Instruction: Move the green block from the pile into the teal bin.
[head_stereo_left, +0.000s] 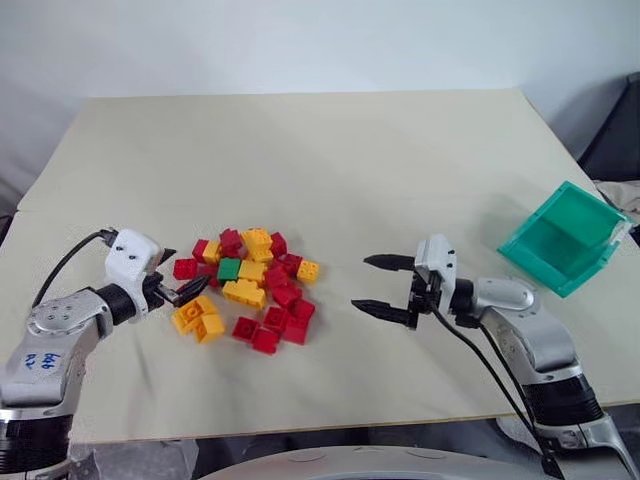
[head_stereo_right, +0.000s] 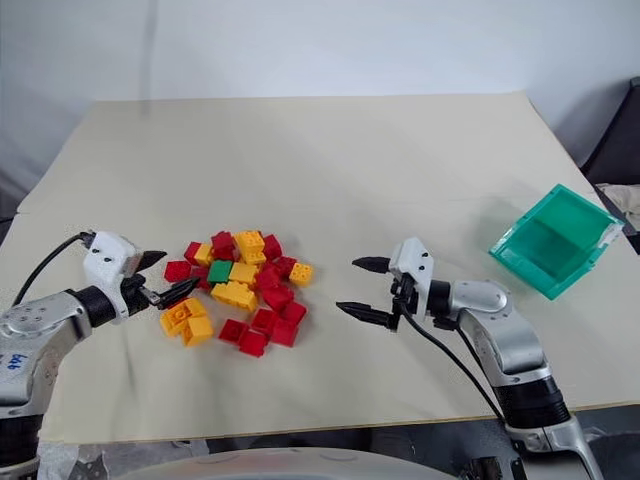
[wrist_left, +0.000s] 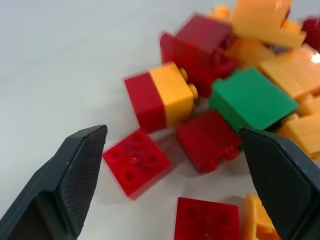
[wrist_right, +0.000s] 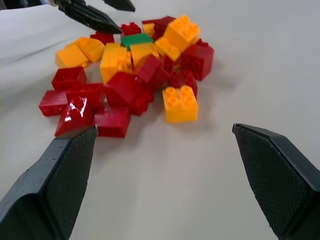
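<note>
- The left gripper (head_stereo_left: 172, 273) stands wide open at the left edge of the pile (head_stereo_left: 245, 290), with nothing between its fingers. One black fingertip (head_stereo_left: 192, 290) lies just beside the yellow-orange bricks at the pile's near left corner; whether it touches them cannot be told.
- In the left wrist view a loose red brick (wrist_left: 137, 162) sits on the table between the spread fingers, untouched, and the green block (wrist_left: 252, 100) lies further in, past another red brick.
- The right gripper (head_stereo_left: 382, 285) is also fully spread and empty, held above bare table to the right of the pile, well apart from it, its fingers pointing toward the bricks.
- One green block (head_stereo_left: 229, 269), resting in the pile's left half, hemmed in by red and yellow-orange bricks.
- One pile, of roughly twenty bricks: about a dozen red, about eight yellow-orange. An exact count cannot be made, as they overlap.
- One teal bin (head_stereo_left: 600, 258), upright with its opening facing up, near the table's right edge, well apart from the bricks.
- One beige table (head_stereo_left: 330, 150) under everything.
</note>
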